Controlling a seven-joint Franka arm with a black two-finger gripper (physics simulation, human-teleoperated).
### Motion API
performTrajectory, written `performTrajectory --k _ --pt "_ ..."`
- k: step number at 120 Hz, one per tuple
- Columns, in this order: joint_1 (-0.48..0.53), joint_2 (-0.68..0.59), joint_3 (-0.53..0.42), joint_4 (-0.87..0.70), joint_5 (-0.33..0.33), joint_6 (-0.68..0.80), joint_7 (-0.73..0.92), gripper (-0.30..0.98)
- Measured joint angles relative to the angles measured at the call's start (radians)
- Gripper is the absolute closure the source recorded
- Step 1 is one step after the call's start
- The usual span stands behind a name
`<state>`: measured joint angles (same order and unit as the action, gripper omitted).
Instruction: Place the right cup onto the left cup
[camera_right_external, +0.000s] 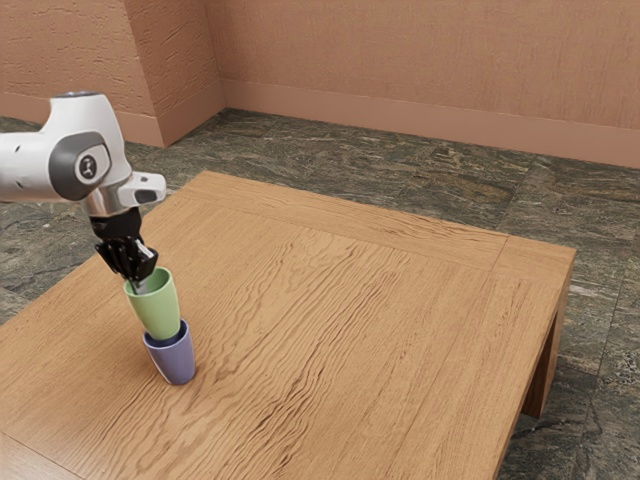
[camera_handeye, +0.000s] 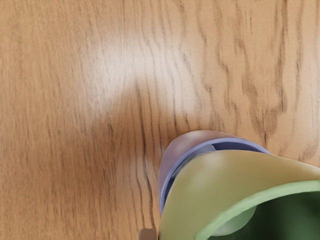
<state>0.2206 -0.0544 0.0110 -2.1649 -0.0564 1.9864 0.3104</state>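
Green cup (camera_handeye: 235, 172), nearest the wrist camera, with its wide mouth turned up toward the hand. In the exterior view the same cup is at the pincer (camera_right_external: 139, 284), directly over the blue cup (camera_right_external: 172, 360). The pincer is closed on the green cup's wall at the rim. The long axis of the green cup runs close to vertical: open end up, narrower base down, roughly in line with the axis of the cup beneath. Its base is at the blue cup's mouth, and most of its body stands above that rim. The blue cup is upright on the wooden worktop (camera_right_external: 330, 330), mouth upward; part of its rim is visible around the green base. The white arm (camera_right_external: 30, 167) enters from the exterior view's left. Beyond the worktop lie a dark stone floor (camera_right_external: 400, 165) and a reddish-brown wall (camera_right_external: 420, 60).
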Motion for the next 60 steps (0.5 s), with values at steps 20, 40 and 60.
performTrajectory --k 20,40,60 --pt "-0.004 0.017 0.0 -0.001 -0.002 0.008 0.008 0.79" --pt "-0.006 0.02 0.0 -0.005 -0.009 0.01 0.014 0.45" --pt "-0.008 0.01 0.0 -0.003 -0.009 0.01 0.019 0.2"
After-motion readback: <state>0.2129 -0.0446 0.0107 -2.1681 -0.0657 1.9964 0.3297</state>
